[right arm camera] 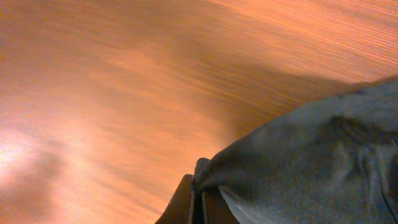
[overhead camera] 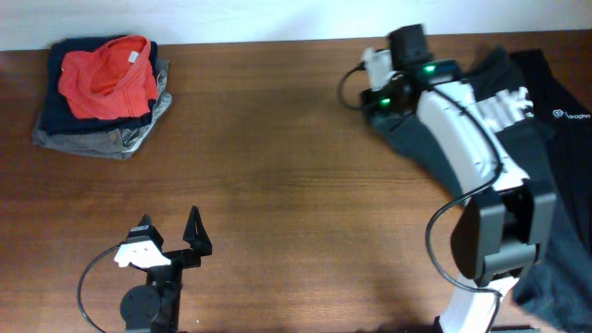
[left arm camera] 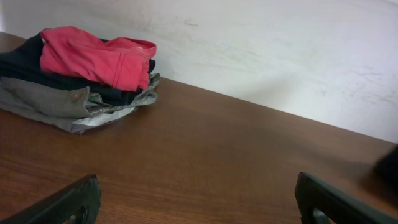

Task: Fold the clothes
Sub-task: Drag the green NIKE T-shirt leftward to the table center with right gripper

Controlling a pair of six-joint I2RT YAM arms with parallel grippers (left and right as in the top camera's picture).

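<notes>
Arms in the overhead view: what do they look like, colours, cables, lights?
Right arm: white links, black joint housings, green lights near the wrist, black cable alongside. Left arm: black, looping black cable; left hand has pointed black fingers and a white block.

Starting with the left arm (overhead camera: pixel 148 301): black all over, built around a round base joint, trailing a thin black cable (overhead camera: pixel 81 291) in a loop, capped at the wrist by a white block (overhead camera: pixel 134 252). Ends in the left gripper (overhead camera: pixel 168 220), with two black wedge-shaped fingers (overhead camera: pixel 195 229). Over to the right arm (overhead camera: pixel 467 129): clad in long, glossy, rounded white shells, linked by a boxy black housing (overhead camera: pixel 504 231). Carries green lights (overhead camera: pixel 382 98) on the black wrist section, a black camera box (overhead camera: pixel 407 42) and a curving black lead (overhead camera: pixel 429 239). Finishes with the right gripper (right arm camera: pixel 198 200), dark and slim.
</notes>
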